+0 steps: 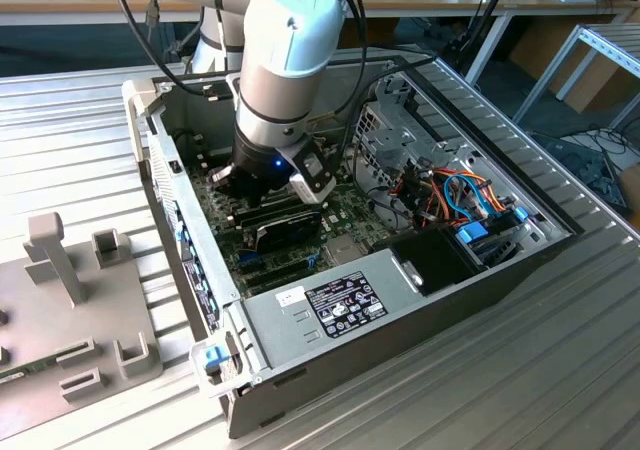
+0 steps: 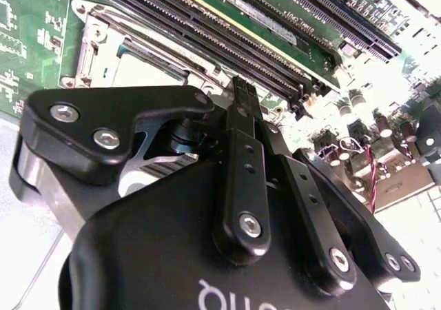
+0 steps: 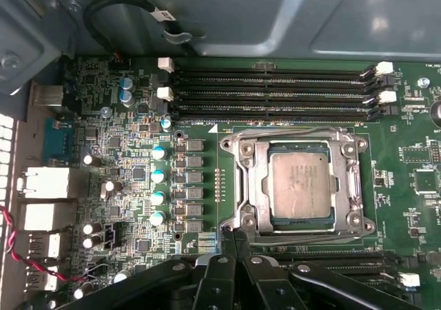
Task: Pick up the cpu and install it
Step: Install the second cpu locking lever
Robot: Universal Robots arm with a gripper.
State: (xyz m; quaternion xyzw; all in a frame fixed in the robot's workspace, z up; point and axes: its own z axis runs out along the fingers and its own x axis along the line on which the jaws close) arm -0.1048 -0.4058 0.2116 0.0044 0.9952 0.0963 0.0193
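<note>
The arm has its wrist sunk into the open computer case (image 1: 400, 300), and the gripper (image 2: 240, 89) hangs low over the green motherboard (image 3: 131, 179) with its two black fingers (image 2: 242, 151) pressed together, nothing between them. In the first wrist view the cpu (image 3: 302, 183) lies flat inside the socket frame (image 3: 238, 186), its dull grey top showing through the frame's opening, just beside the rows of long black memory slots (image 3: 275, 93). The gripper tips sit at the near edge of that frame, close to it but apart from the chip itself. Going by how things lie, the chip looks seated already, so the pick and the placing seem done and the work appears to be at the securing or checking stage; whether the frame's lever is latched I cannot make out. Any move from here asks for a light, straight touch, since the frame is thin metal and small capacitors (image 3: 158, 176) crowd the board just beside the socket.
</note>
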